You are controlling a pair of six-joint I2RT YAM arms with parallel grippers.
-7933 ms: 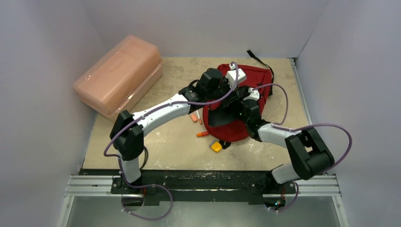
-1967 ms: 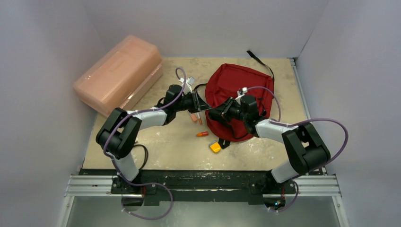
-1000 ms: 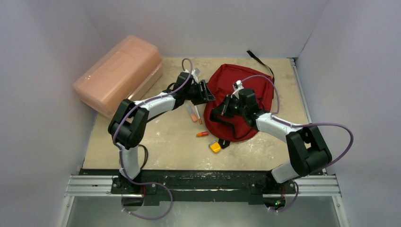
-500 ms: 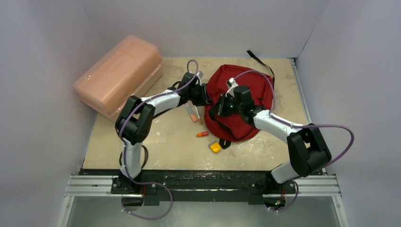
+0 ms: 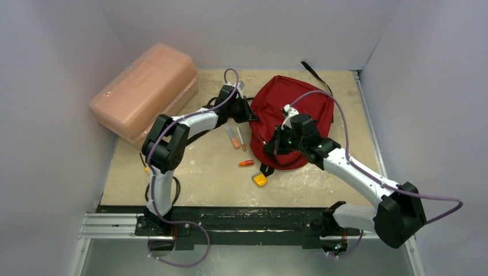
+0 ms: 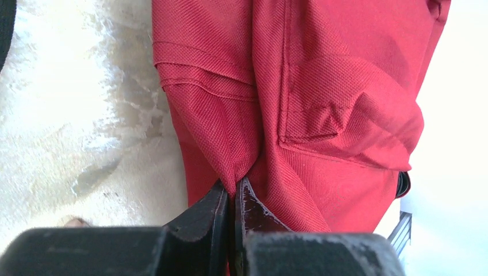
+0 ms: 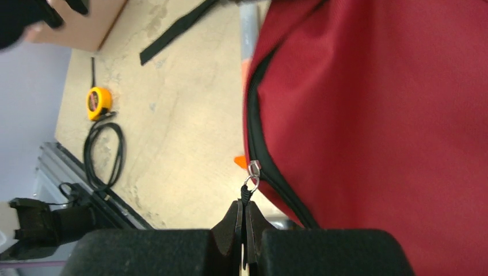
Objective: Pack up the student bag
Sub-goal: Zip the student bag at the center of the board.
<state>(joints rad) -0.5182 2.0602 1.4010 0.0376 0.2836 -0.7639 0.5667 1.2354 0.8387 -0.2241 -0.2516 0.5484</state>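
Beige, scuffed tabletop (image 5: 190, 172) inside pale grey walls (image 5: 259, 29) — the student bag (image 5: 302, 98) lies toward its far right, the left gripper (image 6: 233, 201) pinching a fold of red fabric, the right gripper (image 7: 244, 221) clenched on the zipper pull (image 7: 251, 175).

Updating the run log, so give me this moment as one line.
left gripper: shut on bag fabric | right gripper: shut on zipper pull | bag: lying on table | markers: loose beside bag
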